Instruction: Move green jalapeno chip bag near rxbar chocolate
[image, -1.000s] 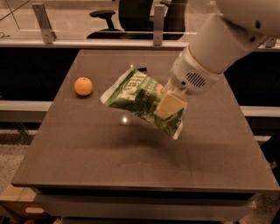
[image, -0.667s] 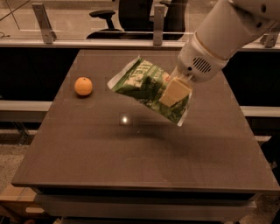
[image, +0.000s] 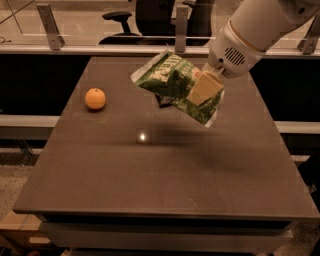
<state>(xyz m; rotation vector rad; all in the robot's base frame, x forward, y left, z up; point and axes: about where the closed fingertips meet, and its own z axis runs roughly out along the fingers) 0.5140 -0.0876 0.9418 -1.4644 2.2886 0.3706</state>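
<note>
Tool (image: 202, 92) at the end of a white arm (image: 260, 27) that enters from the upper right, held in the air above the far half of the desk (image: 150, 190). Its one visible beige finger (image: 206, 86) lies flat against the face of the bag (image: 167, 80); the jaws are closed on the bag, gripping it near its right end. The bag is clear of the desk and tilted. Most of it extends up and to the left of the tool, and one white-edged corner hangs just below and to the right of it. Just left of the tool, under the bag's lower edge, a dark sliver of the bar (image: 162, 101) shows on the desk; the rest of the bar is hidden by the bag, and whether the two touch cannot be told. Below the tool, a soft shadow (image: 210, 150) falls on the desk. Well to the left of the tool, an orange (image: 95, 98) sits on the desk, apart from the bag and the bar. Beyond the tool, behind the far edge of the desk, stand a rail (image: 100, 49) and an office chair (image: 120, 17).
</note>
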